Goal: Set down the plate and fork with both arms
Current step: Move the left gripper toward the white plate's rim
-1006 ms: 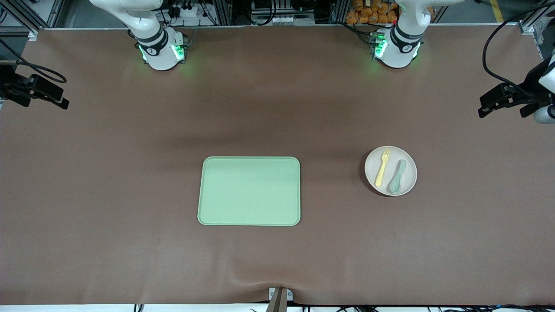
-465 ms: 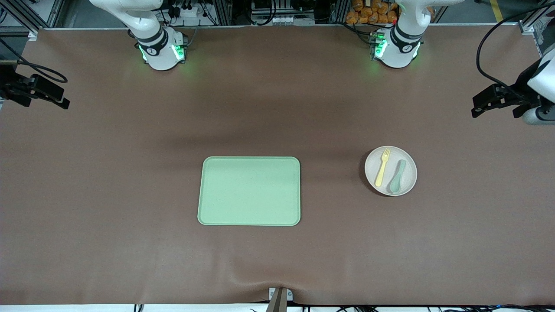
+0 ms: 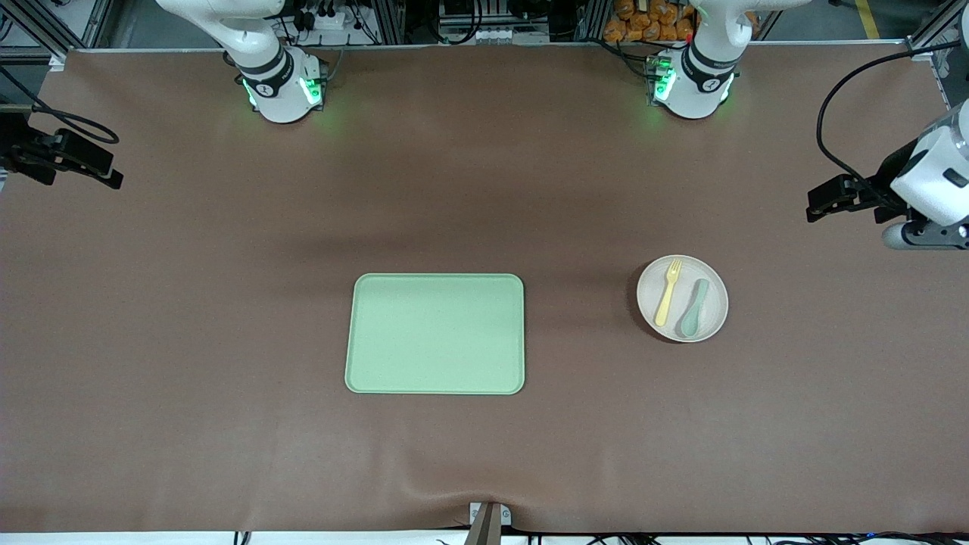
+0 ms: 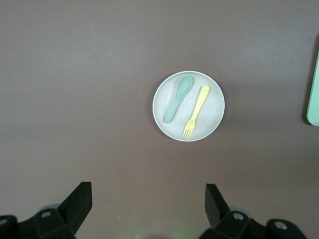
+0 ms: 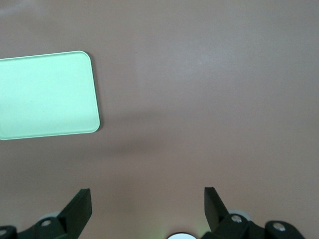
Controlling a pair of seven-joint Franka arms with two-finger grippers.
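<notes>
— What lies nearest the front camera?

— The light-green tray (image 3: 435, 334), flat on the brown table (image 3: 227, 424) about midway between the two ends, with nothing on it. The right wrist view catches one end of it, bare as well.

— And the task's things?

— Toward the left arm's end of the table, a little farther from the front camera than the tray's middle, sits the plate (image 3: 716, 324). The yellow fork (image 3: 667, 292) lies on it, tines pointing toward the robots' bases, and a grey-green spoon (image 3: 693, 299) rests just beside it on the same plate, the two close but apparently not touching.

— So how far along is the job?

— Barely begun, I would judge. Plate and fork are well apart from the tray and nothing is gripped — both still need picking up and setting down, presumably on the tray.

— Where are the grippers?

— The left gripper (image 3: 821, 202) hangs over the bare table at the left arm's end, farther up than the plate; its wrist view looks down on the plate with the fingers (image 4: 79, 199) spread wide and empty. The right gripper (image 3: 91, 172) is over the table's right-arm edge, waiting, its fingers (image 5: 79, 204) also wide apart and holding nothing.
</notes>
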